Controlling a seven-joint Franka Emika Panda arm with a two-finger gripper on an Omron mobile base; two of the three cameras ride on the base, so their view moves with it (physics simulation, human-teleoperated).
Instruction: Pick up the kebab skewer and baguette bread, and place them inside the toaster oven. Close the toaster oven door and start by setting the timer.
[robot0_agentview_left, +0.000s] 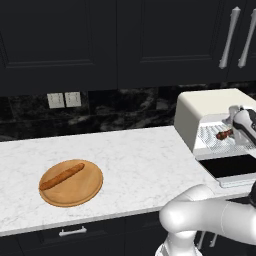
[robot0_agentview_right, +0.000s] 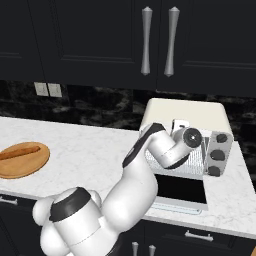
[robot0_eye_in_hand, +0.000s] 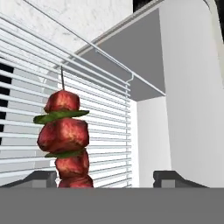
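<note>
Dark cabinets (robot0_agentview_left: 100, 40) and a black stone backsplash (robot0_agentview_left: 125, 107) are seen behind the white marble bench (robot0_agentview_left: 135, 160). The toaster oven (robot0_agentview_right: 190, 120) stands at the bench's right end, its door (robot0_agentview_right: 177, 192) folded down. The kebab skewer (robot0_eye_in_hand: 63, 138) lies on the wire rack (robot0_eye_in_hand: 105, 118), long axis running side to side across the oven. The fingers (robot0_eye_in_hand: 41, 178) are spread apart, the skewer between them, ungripped. The baguette bread (robot0_agentview_left: 62, 176) lies diagonally on the round wooden board (robot0_agentview_left: 80, 192), near the back left edge.

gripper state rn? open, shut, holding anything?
Gripper: open, fingertips spread wide inside the toaster oven. The kebab skewer lies on the wire rack near one fingertip, not clamped.
</note>
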